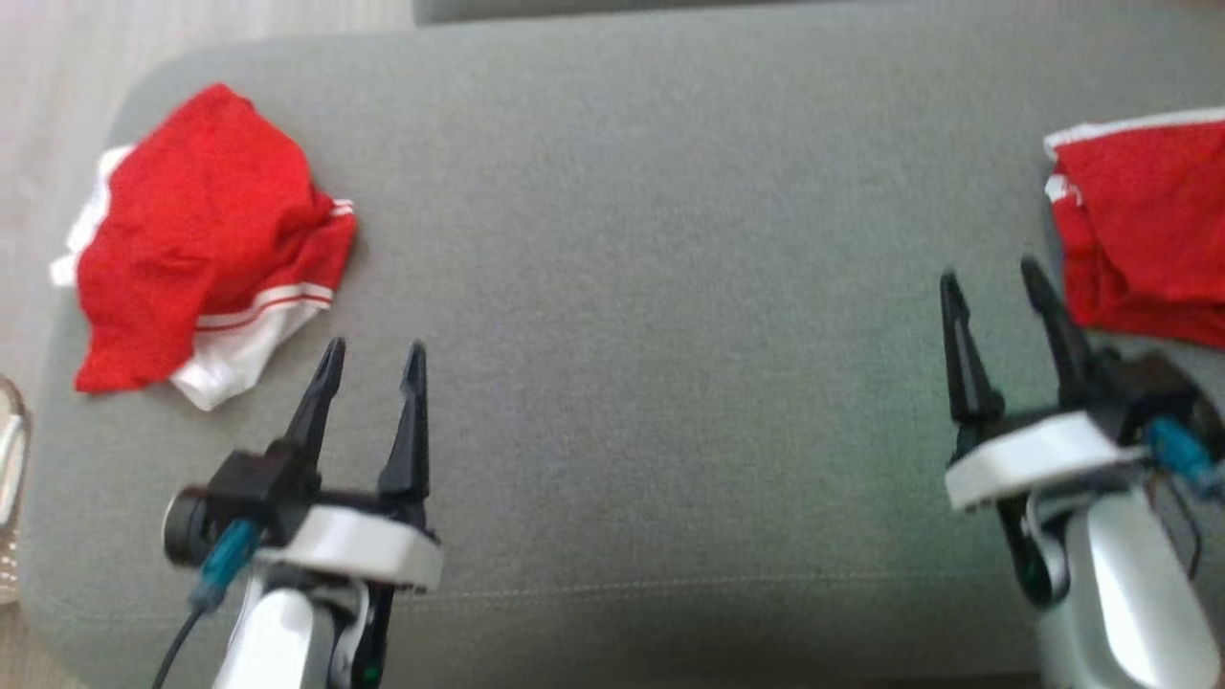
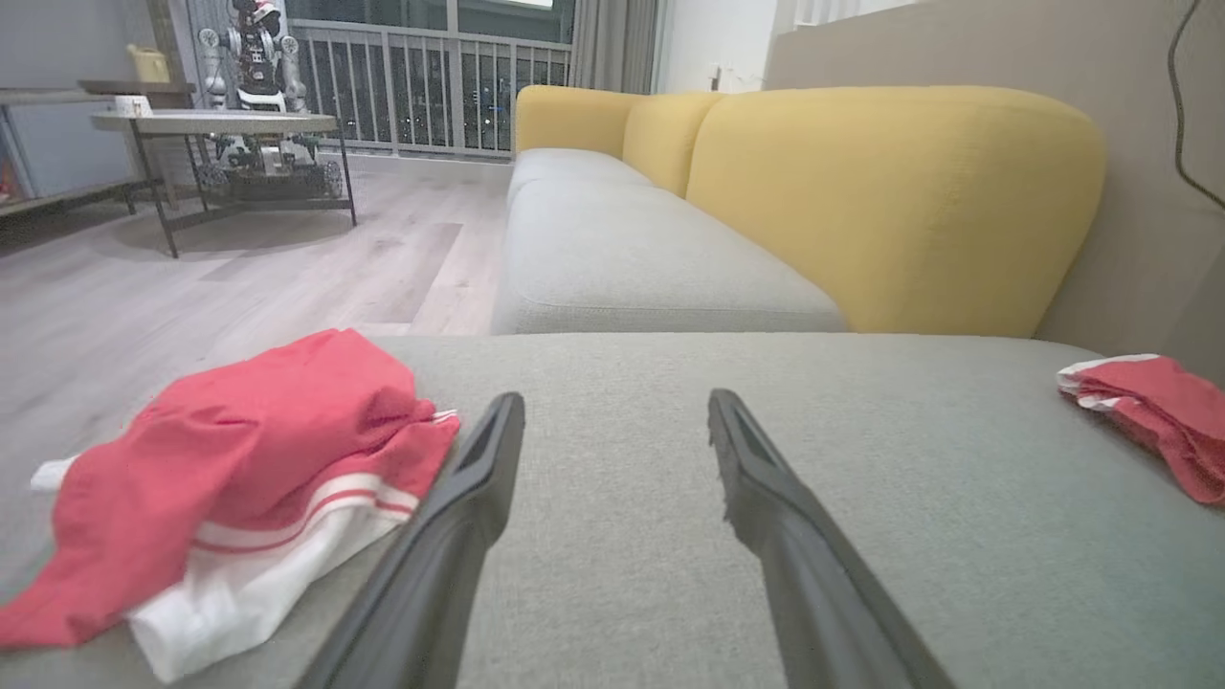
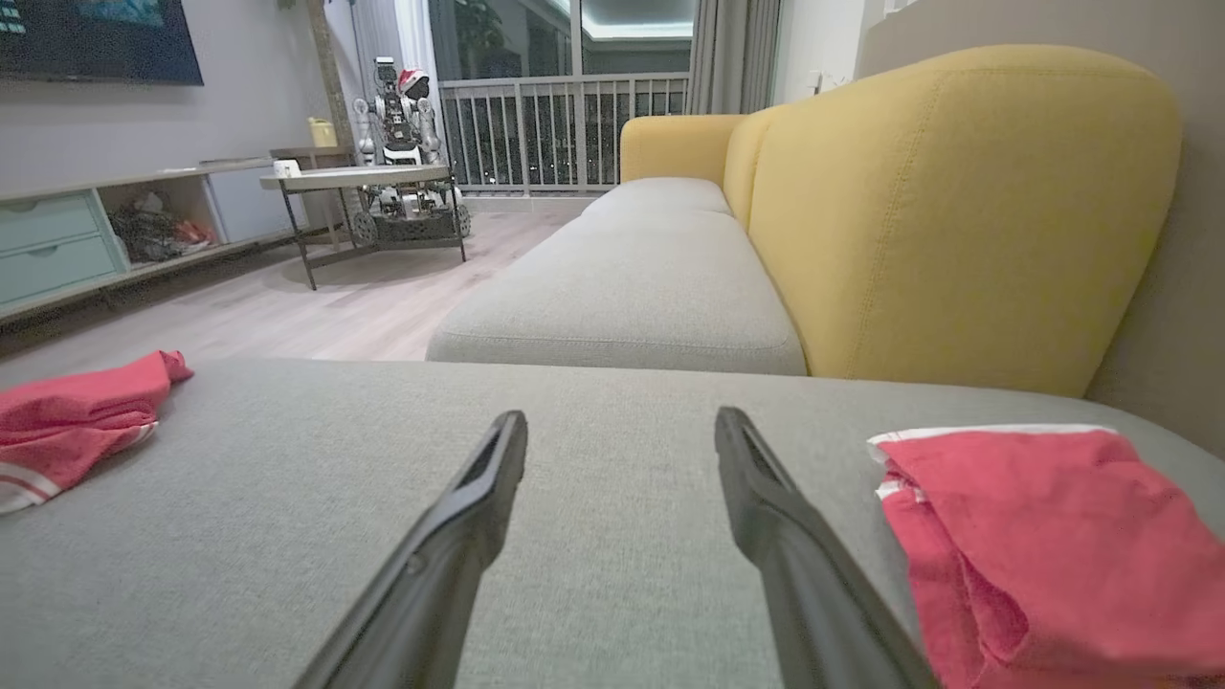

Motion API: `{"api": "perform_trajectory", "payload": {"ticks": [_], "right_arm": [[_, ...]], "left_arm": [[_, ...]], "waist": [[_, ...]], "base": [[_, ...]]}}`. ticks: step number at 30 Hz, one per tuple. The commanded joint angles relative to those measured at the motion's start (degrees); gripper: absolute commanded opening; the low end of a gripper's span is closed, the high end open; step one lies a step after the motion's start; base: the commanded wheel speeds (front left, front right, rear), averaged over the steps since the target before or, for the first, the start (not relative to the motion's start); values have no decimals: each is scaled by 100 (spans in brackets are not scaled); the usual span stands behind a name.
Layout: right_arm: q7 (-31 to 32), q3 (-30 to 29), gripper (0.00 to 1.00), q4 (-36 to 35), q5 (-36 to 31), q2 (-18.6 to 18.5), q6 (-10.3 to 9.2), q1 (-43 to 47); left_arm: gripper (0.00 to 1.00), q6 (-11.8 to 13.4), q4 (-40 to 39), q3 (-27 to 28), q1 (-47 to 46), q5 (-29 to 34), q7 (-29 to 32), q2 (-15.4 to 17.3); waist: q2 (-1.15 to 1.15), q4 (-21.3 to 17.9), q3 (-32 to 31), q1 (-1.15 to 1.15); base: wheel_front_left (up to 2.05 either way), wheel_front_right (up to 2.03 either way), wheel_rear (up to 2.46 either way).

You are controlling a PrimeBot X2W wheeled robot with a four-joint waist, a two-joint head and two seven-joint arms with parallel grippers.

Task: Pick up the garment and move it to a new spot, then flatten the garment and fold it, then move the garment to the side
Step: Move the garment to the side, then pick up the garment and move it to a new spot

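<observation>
Jaws first: my left gripper (image 1: 375, 346) hung over the near left part of the grey cushion (image 1: 651, 287), fingers spread wide, nothing between them. My right gripper (image 1: 989, 270) was over the near right part in the same state, fingers apart and nothing gripped. Both pointed away from me across the cushion. Couldn't tell whether either fingertip touched the fabric.

Crumpled garment (image 1: 191, 230), red with white striped trim, lay bunched at the cushion's left end, up and left of my left gripper. Its white hem was just beside my left fingertip; head view showed a small gap. One white edge reached the cushion's left rim.

Second garment (image 1: 1148, 220), also red with a white band, lay at the right end, just beside my right gripper's outer finger and cut off by the head view's edge. The two pieces were well apart, with bare cushion between them.

Farther out, wrist views: another grey seat (image 2: 622, 258) ran away from this cushion, with a yellow backrest (image 2: 890, 201) along its right. Wood floor (image 2: 191, 277) sat to the left. Beyond that was a low table (image 2: 211, 122) with a wheeled robot standing behind it, and a balcony railing (image 2: 431, 86) behind that.
</observation>
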Motion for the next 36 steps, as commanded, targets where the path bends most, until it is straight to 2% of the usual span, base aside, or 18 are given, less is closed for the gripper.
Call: {"api": "perform_trajectory", "payload": {"ticks": [1,6,15,24,28,36], "right_arm": [[-67,119,100,-203,76,45,-2,-42],[-73,273,100,-198,-33,49,-2,357],[-75,197,100,-335,175,50,-2,578],[-75,196,100,-354,225,51,-2,558],[-75,187,100,-392,245,51,-2,559],[-75,258,100,-449,419,51,-2,609]], "left_arm": [[100,11,-248,247,-113,-71,-29,5],[100,-130,-459,393,203,-226,-29,-38],[100,-39,-541,373,377,-312,-29,-43],[100,-78,-468,331,372,-367,-29,-44],[100,-92,-427,304,360,-384,-29,-44],[100,-101,-432,306,354,-390,-29,-44]], "waist": [[-1,97,-170,0],[-1,140,-338,0],[-1,124,-455,0],[-1,127,-431,0],[-1,204,-415,0],[-1,695,-460,0]], "base": [[0,0,0],[0,0,0],[0,0,0],[0,0,0],[0,0,0],[0,0,0]]}}
